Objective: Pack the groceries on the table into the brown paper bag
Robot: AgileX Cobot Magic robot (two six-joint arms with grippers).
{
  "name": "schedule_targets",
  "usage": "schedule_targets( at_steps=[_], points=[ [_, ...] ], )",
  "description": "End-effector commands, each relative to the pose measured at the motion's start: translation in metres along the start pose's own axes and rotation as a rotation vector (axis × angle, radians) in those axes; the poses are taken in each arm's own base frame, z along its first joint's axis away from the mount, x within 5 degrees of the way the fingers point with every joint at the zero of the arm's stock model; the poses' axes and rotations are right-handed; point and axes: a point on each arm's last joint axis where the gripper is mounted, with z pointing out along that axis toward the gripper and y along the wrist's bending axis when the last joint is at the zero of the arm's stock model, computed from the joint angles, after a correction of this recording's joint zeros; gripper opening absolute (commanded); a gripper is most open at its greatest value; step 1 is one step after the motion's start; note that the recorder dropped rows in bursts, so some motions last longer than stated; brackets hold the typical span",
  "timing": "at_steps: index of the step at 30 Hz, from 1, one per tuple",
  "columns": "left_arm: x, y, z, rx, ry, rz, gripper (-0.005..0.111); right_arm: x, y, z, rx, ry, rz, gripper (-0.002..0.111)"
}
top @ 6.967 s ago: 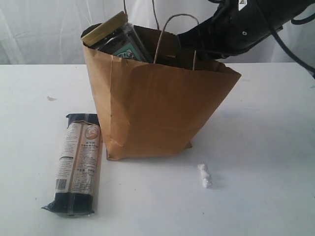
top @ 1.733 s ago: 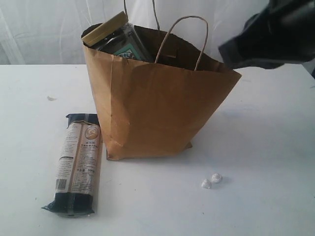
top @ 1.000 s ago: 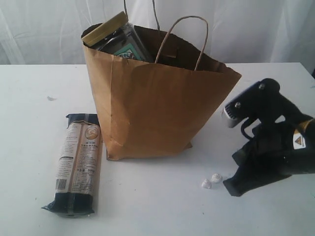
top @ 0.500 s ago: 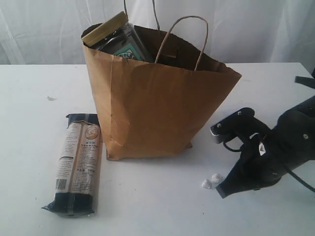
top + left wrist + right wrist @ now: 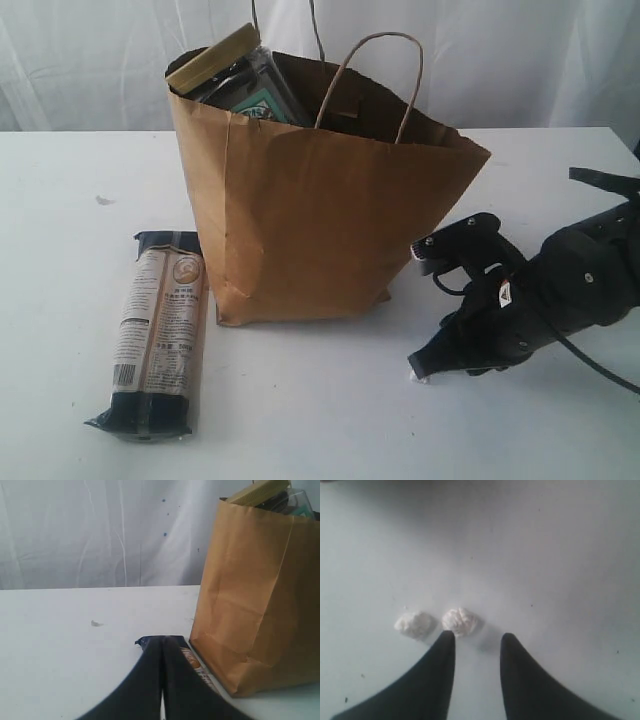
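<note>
The brown paper bag (image 5: 310, 220) stands upright mid-table, and a tan-lidded nut jar (image 5: 235, 75) pokes out of its top. To the bag's left, flat on the table (image 5: 300, 430), lies the long dark-blue and beige packet (image 5: 158, 330). My right gripper (image 5: 420, 366) is down at the tabletop to the right of the bag. Its jaws (image 5: 477, 637) stand open with nothing between them, one fingertip beside two white crumbs (image 5: 461, 621). My left gripper (image 5: 161, 643) is shut and empty, pointing at the packet's end (image 5: 196, 664) beside the bag (image 5: 255, 590).
A small white crumb (image 5: 103, 200) lies on the table far left of the bag. White curtains hang behind the table. The bag's two loop handles (image 5: 375, 70) stand up above its rim.
My right arm has come down from beside the bag's top to the tabletop and slid left up to the white crumbs, partly covering them. Bag and packet have not moved.
</note>
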Motion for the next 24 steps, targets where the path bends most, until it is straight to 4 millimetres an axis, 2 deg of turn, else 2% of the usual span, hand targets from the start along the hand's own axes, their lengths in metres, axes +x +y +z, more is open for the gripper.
schedule_targets(
  at_steps=[1,18,24],
  points=[
    [0.001,-0.001,0.000,0.006,0.004,0.008,0.000,-0.005,-0.001,0.002,-0.002,-0.044,0.013,0.030],
    [0.001,-0.001,0.000,0.006,0.004,0.008,0.000,-0.007,0.001,0.005,-0.019,-0.059,0.072,0.030],
    [0.001,-0.001,0.000,0.006,0.004,0.008,0.000,-0.004,0.001,0.015,-0.021,-0.027,0.062,0.030]
  ],
)
